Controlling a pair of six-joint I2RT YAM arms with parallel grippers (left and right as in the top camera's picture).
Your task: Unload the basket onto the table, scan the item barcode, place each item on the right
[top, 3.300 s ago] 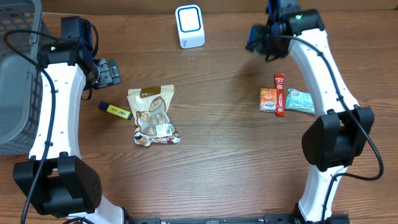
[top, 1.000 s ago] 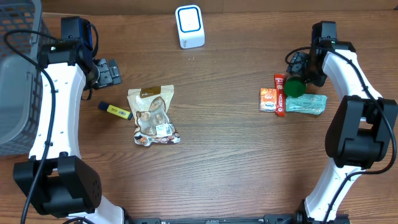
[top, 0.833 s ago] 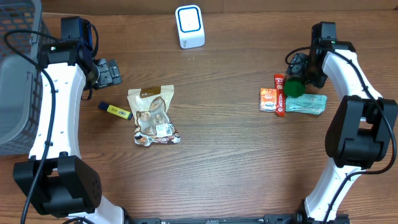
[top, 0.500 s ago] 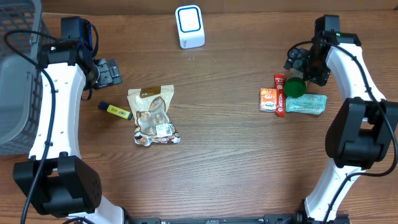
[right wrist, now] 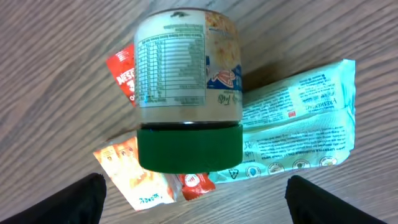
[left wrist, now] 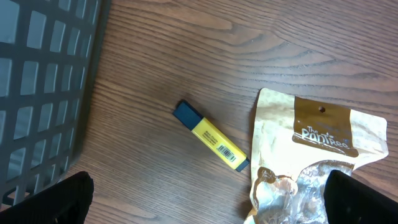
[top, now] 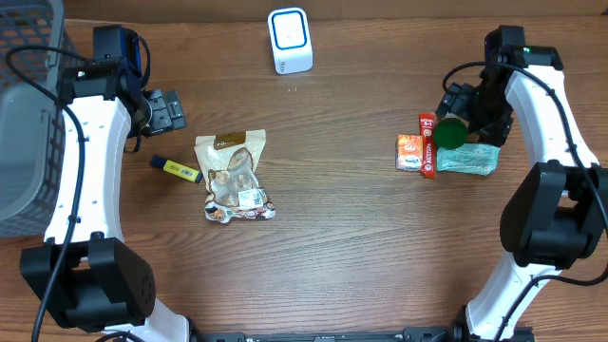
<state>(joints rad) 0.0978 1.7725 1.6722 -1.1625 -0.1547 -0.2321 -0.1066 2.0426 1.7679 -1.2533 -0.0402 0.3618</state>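
A jar (right wrist: 188, 106) with a green lid and a printed label rests on a pile of packets at the table's right (top: 450, 131), its lid end toward my right gripper. My right gripper (right wrist: 199, 205) hangs open just behind it (top: 475, 103), fingers wide apart and clear of the jar. The white scanner (top: 290, 40) stands at the back centre. My left gripper (left wrist: 211, 202) is open over the left side (top: 169, 109), with nothing between its fingers.
Under the jar lie a teal packet (right wrist: 298, 118) and a red packet (right wrist: 127, 78), with an orange packet (right wrist: 134, 174) beside them. On the left are a yellow highlighter (left wrist: 211, 144), a gold snack bag (left wrist: 317, 155) and a grey basket (top: 24, 114).
My right gripper has opened, let go of the jar and drawn back to the right. The jar stays on the packets. The left arm has not moved.
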